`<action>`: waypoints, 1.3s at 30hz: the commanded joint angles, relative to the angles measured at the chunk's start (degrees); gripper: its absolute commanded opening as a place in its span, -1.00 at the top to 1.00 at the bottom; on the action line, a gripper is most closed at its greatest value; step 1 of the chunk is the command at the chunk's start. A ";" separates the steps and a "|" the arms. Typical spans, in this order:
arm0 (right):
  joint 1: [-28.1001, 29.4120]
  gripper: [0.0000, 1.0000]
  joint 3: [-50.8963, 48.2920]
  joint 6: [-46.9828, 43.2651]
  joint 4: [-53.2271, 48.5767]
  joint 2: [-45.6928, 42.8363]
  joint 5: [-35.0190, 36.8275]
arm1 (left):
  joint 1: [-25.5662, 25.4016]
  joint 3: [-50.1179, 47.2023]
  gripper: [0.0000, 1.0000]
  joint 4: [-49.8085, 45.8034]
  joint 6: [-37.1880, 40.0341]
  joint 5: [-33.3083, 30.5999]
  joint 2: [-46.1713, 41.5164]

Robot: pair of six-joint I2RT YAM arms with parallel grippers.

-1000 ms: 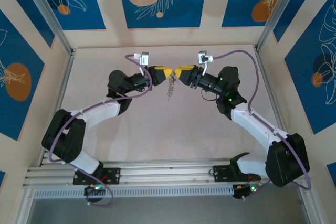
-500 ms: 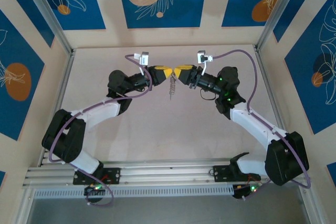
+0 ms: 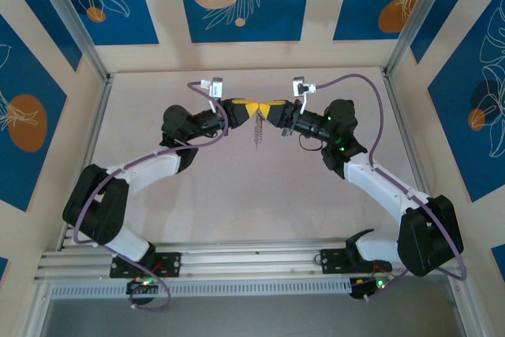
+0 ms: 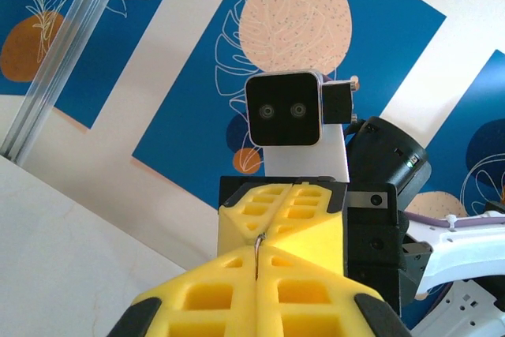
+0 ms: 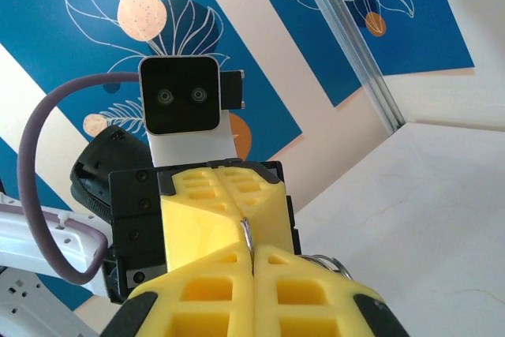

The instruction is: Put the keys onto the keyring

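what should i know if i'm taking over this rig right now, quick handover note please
left gripper: shut, a thin wire pinched at its seam, likely part of the keyring.
right gripper: shut, tip to tip with the left, a metal sliver at its seam.
keyring: dangles below where the tips meet.
key: too small to make out.
done: both arms have a grip.
left: check whether the key is threaded; if not, thread it.
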 commanded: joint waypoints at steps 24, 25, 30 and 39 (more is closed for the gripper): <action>-6.39 1.00 -0.42 -4.71 -10.35 -3.98 1.02 | 0.36 8.22 -0.99 -55.77 34.77 -32.56 -16.31; -6.51 1.00 -0.11 -4.82 -10.72 -3.96 0.84 | 0.23 7.42 -0.99 -54.93 36.10 -34.47 -17.03; -6.62 1.00 0.65 -5.13 -12.09 -3.59 -0.05 | -0.97 5.96 -0.99 -57.80 39.42 -56.24 -19.84; -6.66 1.00 2.96 -5.99 -14.71 -1.95 -1.20 | -1.01 7.40 -0.99 -62.27 44.78 -70.39 -19.41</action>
